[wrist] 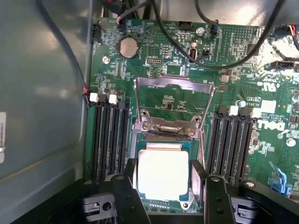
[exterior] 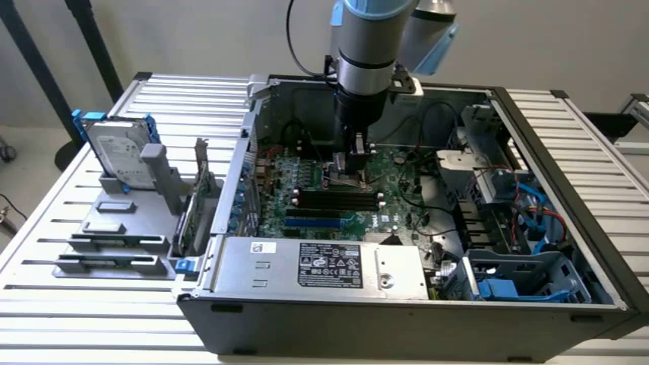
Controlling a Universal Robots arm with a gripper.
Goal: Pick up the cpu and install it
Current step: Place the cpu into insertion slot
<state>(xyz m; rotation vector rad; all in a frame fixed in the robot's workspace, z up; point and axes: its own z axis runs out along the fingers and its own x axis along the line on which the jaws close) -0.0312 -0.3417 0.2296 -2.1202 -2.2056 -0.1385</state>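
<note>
Two jaws clamp the cpu (wrist: 162, 173) flat, metal top upward

We are looking at what seems a robotics lab bench set up for computer assembly. A grey industrial robot arm (exterior: 363, 68) reaches down into an open desktop computer case (exterior: 406, 319), whose green motherboard (wrist: 233, 56) lies bare, with its memory slots (wrist: 110, 140) and the cpu (wrist: 162, 173) in an open socket. The case stands on a tabletop (exterior: 102, 312) of slotted aluminium profiles, beside a grey fixture (exterior: 121, 228) that holds a hard drive (exterior: 114, 148) upright. A plain pale wall (exterior: 203, 38) stands behind.
</note>
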